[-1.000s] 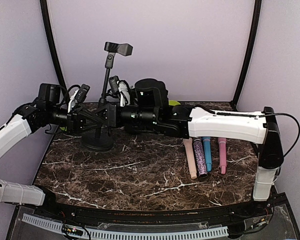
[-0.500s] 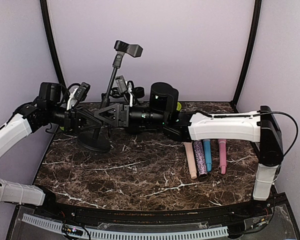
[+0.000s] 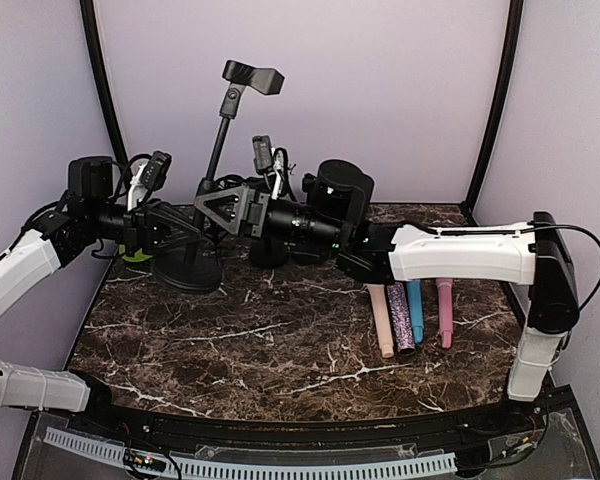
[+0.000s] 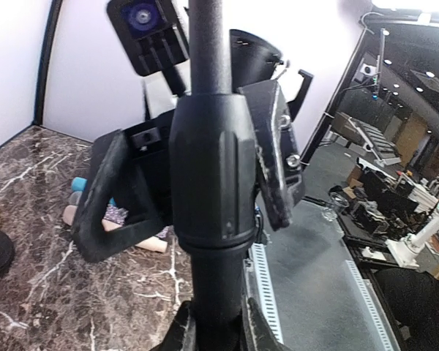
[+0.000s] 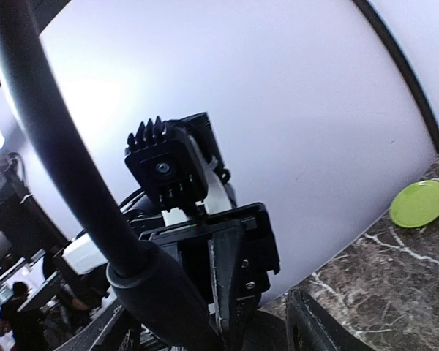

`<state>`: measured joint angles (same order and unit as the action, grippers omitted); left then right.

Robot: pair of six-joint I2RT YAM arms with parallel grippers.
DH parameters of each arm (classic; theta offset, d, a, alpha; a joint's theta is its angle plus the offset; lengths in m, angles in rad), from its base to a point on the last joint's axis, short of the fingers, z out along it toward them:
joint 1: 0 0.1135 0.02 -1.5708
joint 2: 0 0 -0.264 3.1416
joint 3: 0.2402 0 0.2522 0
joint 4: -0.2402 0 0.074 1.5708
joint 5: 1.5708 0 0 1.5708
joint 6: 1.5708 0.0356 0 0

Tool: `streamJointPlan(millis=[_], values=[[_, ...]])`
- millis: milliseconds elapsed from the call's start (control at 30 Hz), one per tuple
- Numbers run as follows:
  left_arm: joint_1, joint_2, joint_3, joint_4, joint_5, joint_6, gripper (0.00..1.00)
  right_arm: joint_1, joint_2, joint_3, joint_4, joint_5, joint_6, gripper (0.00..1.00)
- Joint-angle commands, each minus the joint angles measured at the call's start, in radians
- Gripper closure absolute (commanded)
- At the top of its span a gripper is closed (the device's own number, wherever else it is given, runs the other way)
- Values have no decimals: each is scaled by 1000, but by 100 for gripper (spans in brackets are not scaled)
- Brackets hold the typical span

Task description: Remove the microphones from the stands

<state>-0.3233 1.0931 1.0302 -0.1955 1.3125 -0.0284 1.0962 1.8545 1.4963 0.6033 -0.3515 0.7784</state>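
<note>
The stand (image 3: 217, 150) has its round base at about 10 o'clock on the worktop (image 3: 280, 340), with its pole leaning up toward 1 o'clock. The microphone (image 3: 252, 77) sits on top of the pole, its long axis nearly level and pointing toward 3 o'clock. The left pincer (image 3: 185, 230) pinches the pole low down. The right pincer (image 3: 212, 205) straddles the thick collar just above; I cannot tell whether it grips.

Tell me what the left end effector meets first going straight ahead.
The stand pole: it fills the left wrist view, between the left end effector's fingers. Right behind it, the right end effector faces back; depth unclear.
</note>
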Motion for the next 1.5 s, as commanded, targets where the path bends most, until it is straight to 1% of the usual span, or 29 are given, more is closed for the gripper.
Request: streamJointPlan(millis=[0,67,100,167,333,433,500,567,633,667,700,733,800,833,933,1033,1133,1233,1367,1467], values=[[4,-47,-7,54,-59,72,100,55,-78,52,-254,363,-151,34],[4,-48,-11,60,-79,75,100,86,-61,122,-383,449,-195,35],[4,-48,-11,60,-88,77,100,97,-56,143,-404,476,-210,35],[4,-47,-12,57,-103,86,100,112,-49,156,-402,504,-228,37],[4,-45,-15,58,-104,85,100,113,-13,207,-426,500,-212,52],[4,-48,-16,54,-99,86,100,113,-12,200,-385,478,-215,66],[4,-48,-18,53,-83,81,100,112,-22,167,-324,445,-226,75],[4,-47,-21,58,-62,69,100,109,-34,129,-236,387,-234,82],[4,-45,-27,74,-32,46,100,101,-37,111,-147,287,-238,85],[3,-45,-32,90,-10,27,100,93,-33,110,-109,224,-238,86],[3,-44,-38,112,10,2,100,89,-27,111,-46,200,-237,86],[3,-43,-45,136,29,-32,100,84,-20,114,0,69,-220,86],[4,-37,-50,165,65,-88,100,77,2,127,96,-96,-172,86],[4,-35,-50,170,82,-105,100,72,17,141,137,-154,-135,84],[4,-29,-50,188,133,-163,100,55,92,198,299,-331,21,81],[3,-26,-53,210,166,-218,100,41,177,278,488,-454,201,79],[2,-31,-54,209,174,-224,100,37,251,376,585,-549,328,77],[2,-35,-56,206,176,-222,100,35,293,437,606,-600,385,76],[1,-38,-51,211,175,-220,100,26,291,428,616,-624,405,69],[1,-35,-49,217,179,-225,100,15,286,410,667,-640,454,63]])
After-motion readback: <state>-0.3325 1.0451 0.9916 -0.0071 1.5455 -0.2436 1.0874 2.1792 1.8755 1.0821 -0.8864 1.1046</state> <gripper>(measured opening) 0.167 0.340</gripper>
